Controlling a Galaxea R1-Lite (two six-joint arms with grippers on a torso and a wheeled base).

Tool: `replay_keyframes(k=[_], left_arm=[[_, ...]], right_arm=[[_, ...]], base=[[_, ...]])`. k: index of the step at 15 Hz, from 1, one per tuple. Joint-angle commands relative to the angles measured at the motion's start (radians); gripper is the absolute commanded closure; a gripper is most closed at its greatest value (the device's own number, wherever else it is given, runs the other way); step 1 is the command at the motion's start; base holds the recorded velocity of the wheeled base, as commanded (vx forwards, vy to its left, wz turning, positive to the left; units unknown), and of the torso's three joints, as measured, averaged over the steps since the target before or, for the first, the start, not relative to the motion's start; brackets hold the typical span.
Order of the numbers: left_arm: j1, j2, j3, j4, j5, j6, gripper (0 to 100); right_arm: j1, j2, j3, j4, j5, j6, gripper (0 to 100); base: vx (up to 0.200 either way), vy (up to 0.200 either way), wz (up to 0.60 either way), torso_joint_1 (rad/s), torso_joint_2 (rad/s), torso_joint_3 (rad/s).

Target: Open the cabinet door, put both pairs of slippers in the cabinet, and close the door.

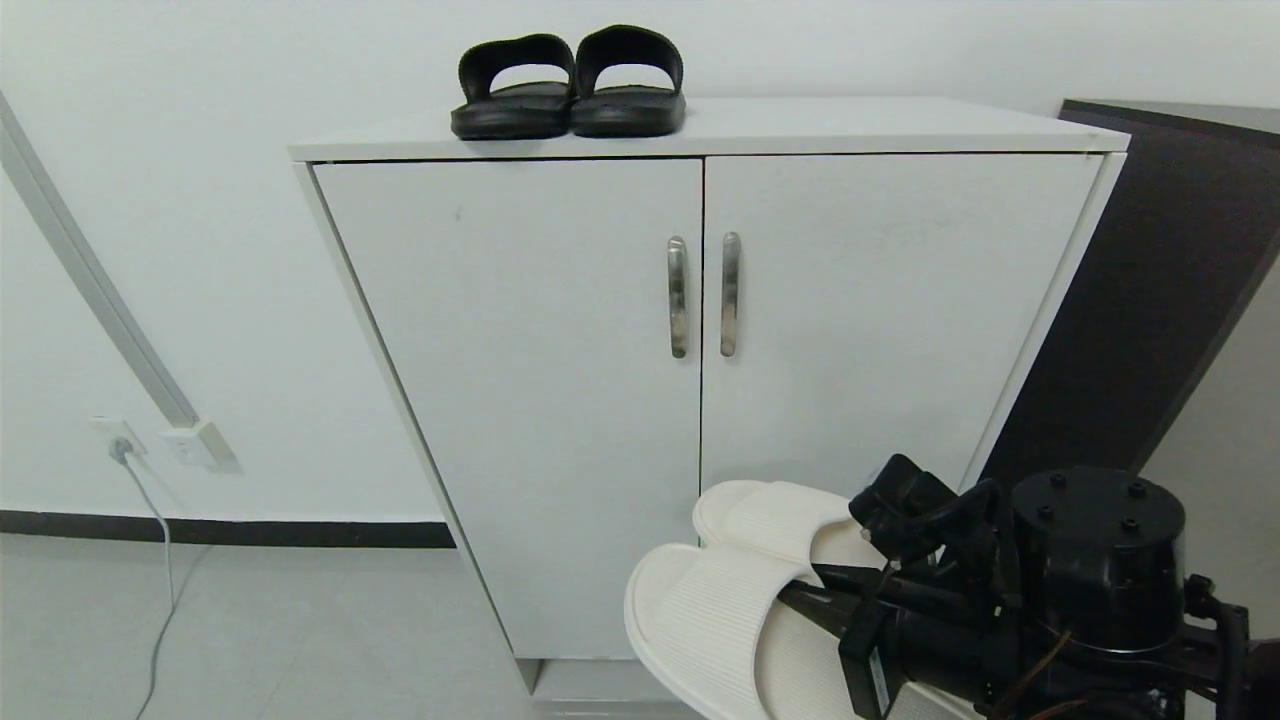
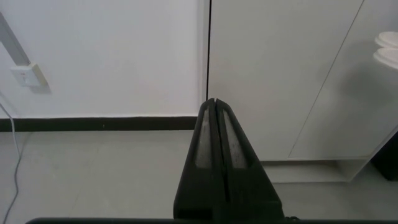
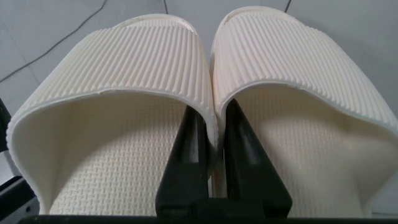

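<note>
- While both doors of the cabinet [image 1: 700,125] are shut and nothing is stowed, the step in hand is the first one: opening a door.
- The right gripper [image 3: 214,140] is low in front of the right door [image 1: 890,320]. Its jaws are clamped on the white slippers [image 1: 745,565], one finger inside each shoe, pinching the two inner strap walls together.
- The white pair is held side by side off the floor, toes toward the cabinet base. It is near the door; I can't tell whether it touches.
- The black slippers [image 1: 570,85] sit on the cabinet top, over the left door [image 1: 520,400], side by side and touching.
- The left gripper [image 2: 214,106] has its jaws pressed together with nothing between them. It is low, facing the cabinet's lower left corner and the wall beside it.
- The left handle [image 1: 678,297] and right handle [image 1: 730,294] are upright bars on either side of the centre seam, well above both grippers.
- Next move, as I judge it: the free left arm rises, spreads its jaws, closes around the left handle and pulls out along the hinge arc.
- The right arm would need to keep the white pair out of the door's swing.
- Risk: the pinch holds only the strap walls, so the pair could slip or sag.
</note>
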Motion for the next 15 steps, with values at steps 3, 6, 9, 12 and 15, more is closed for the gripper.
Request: replay_keyframes(k=[3,6,9,12,15], left_arm=[[0.000,0.001,0.000,0.000,0.000,-0.002,100],[0.000,0.001,0.000,0.000,0.000,0.002,100],[0.000,0.001,0.000,0.000,-0.001,0.002,100],[0.000,0.001,0.000,0.000,-0.001,-0.011,0],[0.000,0.001,0.000,0.000,-0.001,-0.009,0]], right_arm=[[0.001,0.008,0.011,-0.020,0.002,-0.006,100],[0.001,0.014,0.013,-0.020,0.002,-0.006,100],[0.001,0.016,0.014,-0.020,0.002,-0.006,100],[0.001,0.014,0.019,-0.021,0.002,-0.008,100],[0.002,0.014,0.024,-0.021,0.005,-0.014,100]], base=[[-0.133,0.000,0.00,0.003,0.00,0.003],[-0.067,0.000,0.00,0.004,0.00,-0.001],[0.000,0.000,0.00,0.000,0.00,0.000],[0.000,0.000,0.00,0.000,0.00,0.000],[0.000,0.000,0.00,0.000,0.00,0.000]])
